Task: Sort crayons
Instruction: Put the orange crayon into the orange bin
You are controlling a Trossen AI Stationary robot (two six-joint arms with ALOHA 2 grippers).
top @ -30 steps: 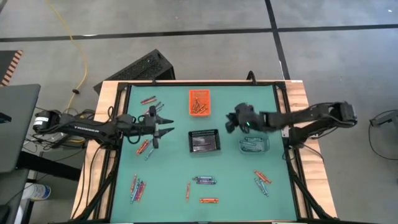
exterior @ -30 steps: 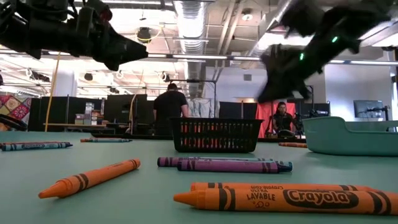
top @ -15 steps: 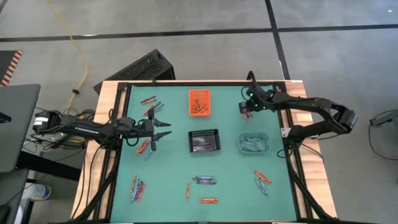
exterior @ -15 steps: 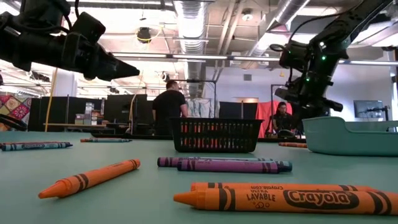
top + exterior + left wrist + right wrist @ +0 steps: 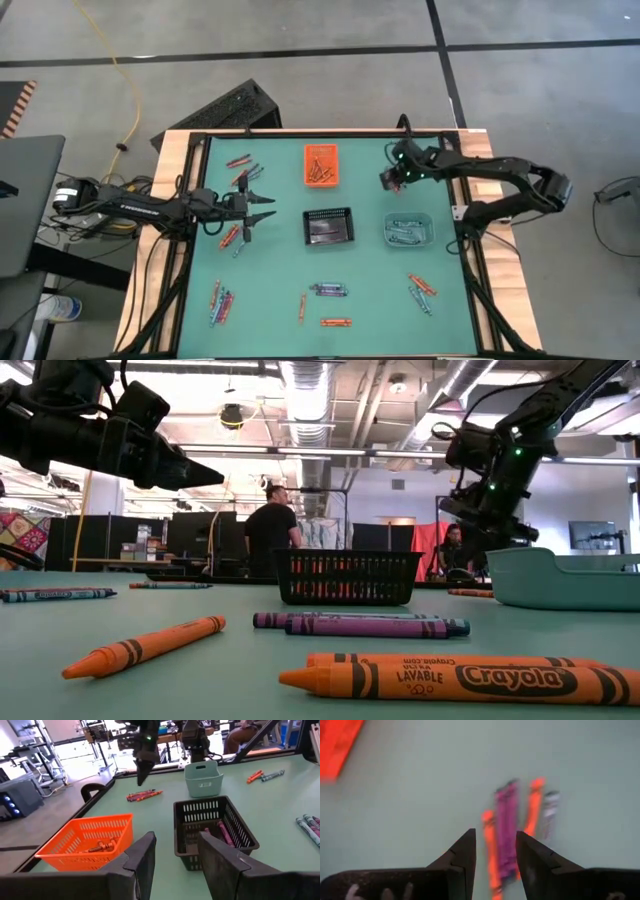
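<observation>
Crayons lie in small groups on the green mat: at the far left (image 5: 240, 160), near the left gripper (image 5: 232, 237), and along the near edge (image 5: 218, 300), (image 5: 328, 290), (image 5: 420, 290). My right gripper (image 5: 386, 180) hangs open, pointing down over a cluster of purple and orange crayons (image 5: 509, 830) at the far right; its fingers (image 5: 462, 852) stand above them, apart from them. My left gripper (image 5: 262, 205) is open and level, left of the black mesh bin (image 5: 328, 227), with nothing between its fingers (image 5: 145, 855).
An orange bin (image 5: 320, 165) with crayons stands at the far middle. A teal bin (image 5: 408, 230) with crayons is right of the mesh bin. Beyond the table, people (image 5: 270, 530) show in the room. Bare mat lies between the bins and the near crayons.
My right gripper has swung from above the teal bin toward the table's far edge and tipped to point down over the far-right crayon cluster. My left gripper has sunk a little. No crayon has moved.
</observation>
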